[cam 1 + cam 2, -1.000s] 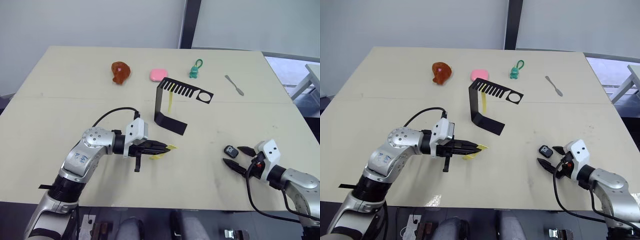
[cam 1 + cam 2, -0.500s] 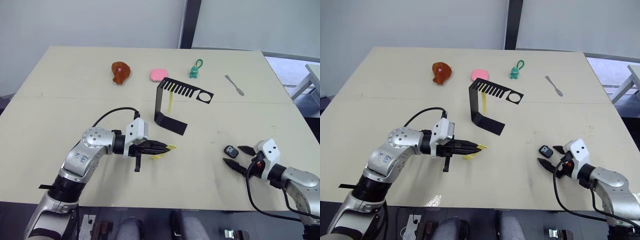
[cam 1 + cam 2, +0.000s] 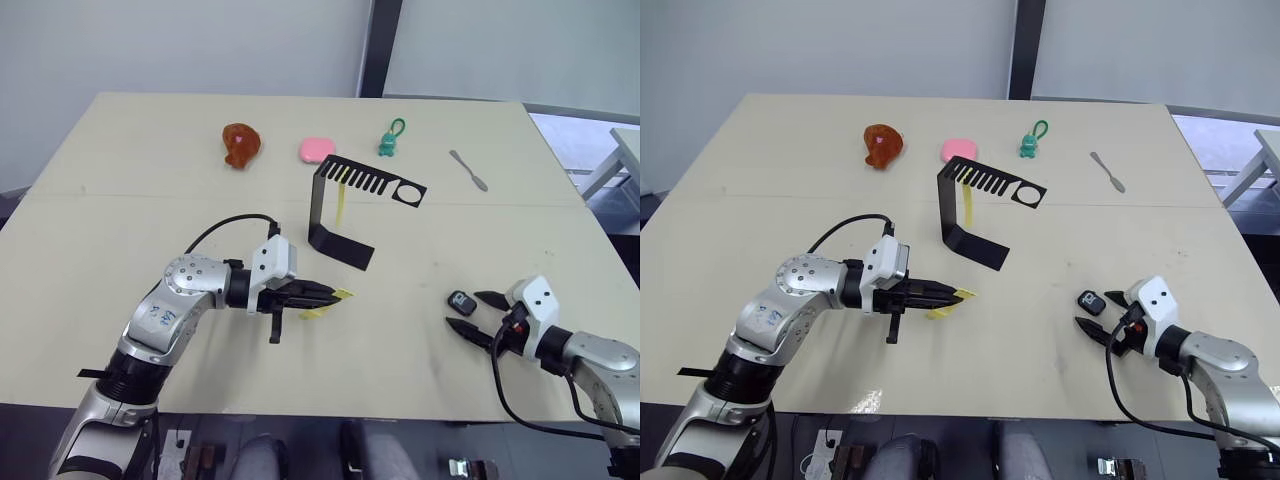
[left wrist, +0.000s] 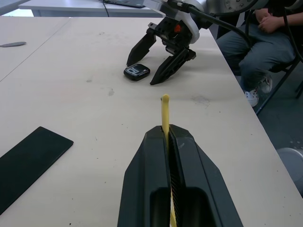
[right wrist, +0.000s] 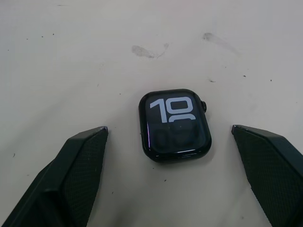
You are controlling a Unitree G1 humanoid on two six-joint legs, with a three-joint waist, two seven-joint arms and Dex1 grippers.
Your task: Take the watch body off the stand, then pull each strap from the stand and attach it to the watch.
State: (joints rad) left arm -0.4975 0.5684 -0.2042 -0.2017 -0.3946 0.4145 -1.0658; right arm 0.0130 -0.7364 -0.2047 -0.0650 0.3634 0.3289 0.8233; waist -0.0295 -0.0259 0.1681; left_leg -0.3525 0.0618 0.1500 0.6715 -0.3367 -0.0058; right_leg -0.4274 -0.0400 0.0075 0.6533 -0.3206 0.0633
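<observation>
**Nothing is moving; strap is held, watch is lying free**

Since the earlier frames nothing is changing place: both arms and all the things on the table are staying where they were.

The left gripper [image 3: 325, 294] is pointing to the right, near the front middle of the pale beige table [image 3: 150, 180], and its two black fingers are pressed together on one narrow flat yellow strap [image 3: 322, 310]. In the left wrist view this strap [image 4: 164, 113] is sticking out beyond the fingertips, on its edge.

The right gripper [image 3: 472, 315] is resting low at the near right side of the table with its fingers spread wide and holding nothing. The small dark rounded-square watch body [image 3: 461, 300] is lying flat on the table just in front of it, between the lines of the two fingers but not touching them. In the right wrist view the watch body [image 5: 174, 124] is showing its screen face up.

The thin black bent-sheet stand [image 3: 335, 215] is standing in the middle of the table, and the second yellow strap [image 3: 341, 200] is hanging from its slotted top arm.

Along the far side, well apart from the grippers, are lying a brown-orange lump [image 3: 240, 143], a pink flat pad [image 3: 316, 149], a green keyring figure [image 3: 389, 141] and a grey metal spatula [image 3: 468, 170].
</observation>
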